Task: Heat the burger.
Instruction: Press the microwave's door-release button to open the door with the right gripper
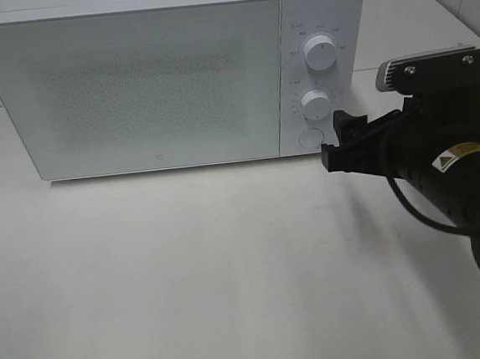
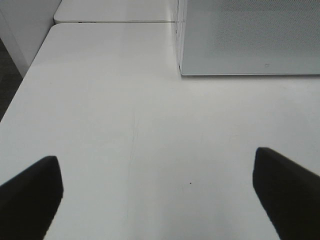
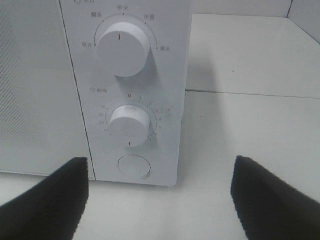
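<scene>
Just ahead of the right pincer [image 1: 340, 137], held out with jaws spread and empty, the round button [image 1: 309, 138] of the microwave [image 1: 172, 76] is faced; the left pincer [image 2: 160, 192] is held open over the table [image 2: 100, 100].

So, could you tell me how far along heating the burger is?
Done: the microwave door is shut; no burger shows, so it may be inside. In hand: the open right gripper hangs by the lower dial and round button. Remaining: probably setting the controls; the left gripper hangs open over the table.
</scene>
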Robot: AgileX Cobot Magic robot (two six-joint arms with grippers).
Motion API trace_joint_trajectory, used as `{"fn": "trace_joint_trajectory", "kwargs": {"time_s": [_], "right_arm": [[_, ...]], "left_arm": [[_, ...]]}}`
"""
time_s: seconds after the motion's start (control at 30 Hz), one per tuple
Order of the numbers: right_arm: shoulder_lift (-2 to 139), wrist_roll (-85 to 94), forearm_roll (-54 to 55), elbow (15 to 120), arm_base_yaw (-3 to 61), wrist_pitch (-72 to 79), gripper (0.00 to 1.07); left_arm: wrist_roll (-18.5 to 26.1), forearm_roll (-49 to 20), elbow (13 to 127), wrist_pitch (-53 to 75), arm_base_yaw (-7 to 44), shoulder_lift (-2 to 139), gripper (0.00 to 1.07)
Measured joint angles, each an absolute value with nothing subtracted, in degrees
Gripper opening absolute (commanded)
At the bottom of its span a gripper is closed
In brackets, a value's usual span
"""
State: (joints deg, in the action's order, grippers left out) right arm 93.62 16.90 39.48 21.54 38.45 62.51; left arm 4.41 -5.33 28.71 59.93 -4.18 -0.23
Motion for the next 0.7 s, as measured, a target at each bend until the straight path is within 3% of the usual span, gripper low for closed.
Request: {"fn": "trace_joint_trajectory", "kwargs": {"time_s": [0.3, 0.7], "right_arm": [[99.9, 16.9, 48.8, 23.8, 46.5, 65.8, 0.76], [103.1, 12.3, 50.0, 25.6, 47.4, 65.7, 0.75]], "left_arm": [[4.4, -5.3, 28.7, 59.9, -4.2, -0.2, 0.98], [4.4, -5.3, 28.7, 59.9, -4.2, -0.2, 0.98]]}}
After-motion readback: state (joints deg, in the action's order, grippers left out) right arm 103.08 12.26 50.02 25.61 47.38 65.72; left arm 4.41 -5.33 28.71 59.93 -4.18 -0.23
